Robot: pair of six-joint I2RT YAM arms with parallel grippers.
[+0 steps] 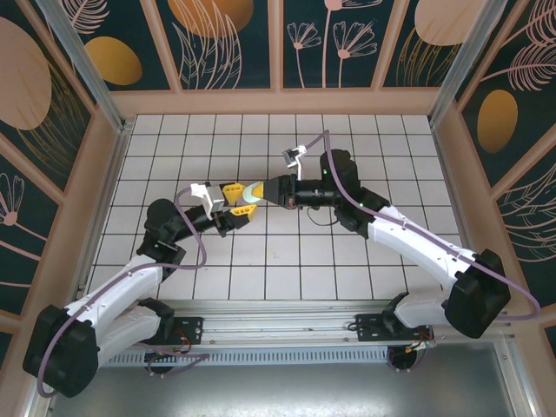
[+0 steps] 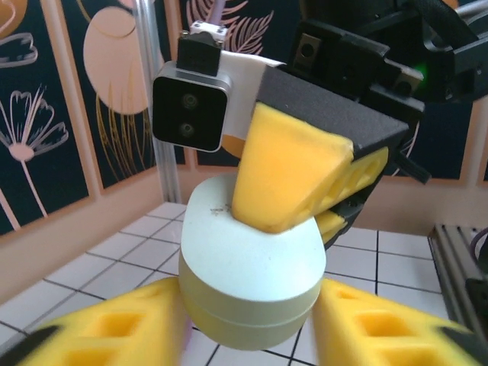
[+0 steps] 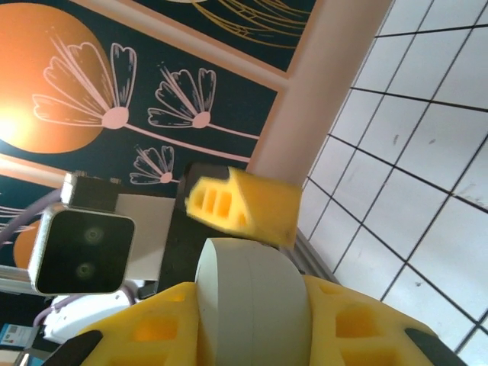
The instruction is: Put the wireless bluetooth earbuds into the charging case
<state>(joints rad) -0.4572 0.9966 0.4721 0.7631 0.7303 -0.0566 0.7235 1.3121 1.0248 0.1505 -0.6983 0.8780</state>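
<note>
1. The left end effector [image 2: 250,339] is sitting lowest and closest in its own wrist view. Its yellow slotted fingers [image 2: 114,335] are flanking the near end of the pale mint-green oval plastic charging case [image 2: 244,282]. The fingers are showing blurred, so it cannot be told whether they are pressing on the case or standing just clear.
2. The right end effector [image 3: 255,313] is clamping the far end of the same case, with one finger lying on the upper face and the other under it.
3. The case is hanging between the two end effectors, above the middle of the white tiled counter [image 1: 347,261].
4. The lid is sitting shut, so whether the wireless bluetooth earbuds are lying inside cannot be told.
5. The long axis is appearing to run along the line joining the two wrists. The case is therefore lying straight ahead of each end effector, and neither arm is nearer.
6. Judgement: the right clamp is spanning the thickness and pinning the lid, so opening is likely calling for a regrasp.
</note>
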